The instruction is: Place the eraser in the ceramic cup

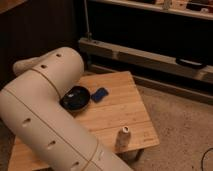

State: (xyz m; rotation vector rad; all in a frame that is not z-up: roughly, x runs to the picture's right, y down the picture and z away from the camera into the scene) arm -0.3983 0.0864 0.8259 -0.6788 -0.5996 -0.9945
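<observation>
My white arm (45,110) fills the left of the camera view and covers the left part of the wooden table (122,107). My gripper is not in view; it is hidden behind the arm. The eraser and the ceramic cup are both hidden or out of view. A dark round pan (76,98) sits on the table right beside the arm's elbow.
A flat blue rectangular piece (100,94) lies just right of the pan. A slim greyish bottle with a white top (124,136) stands near the table's front right edge. A dark metal rack (150,55) runs behind the table. Carpet (180,130) lies to the right.
</observation>
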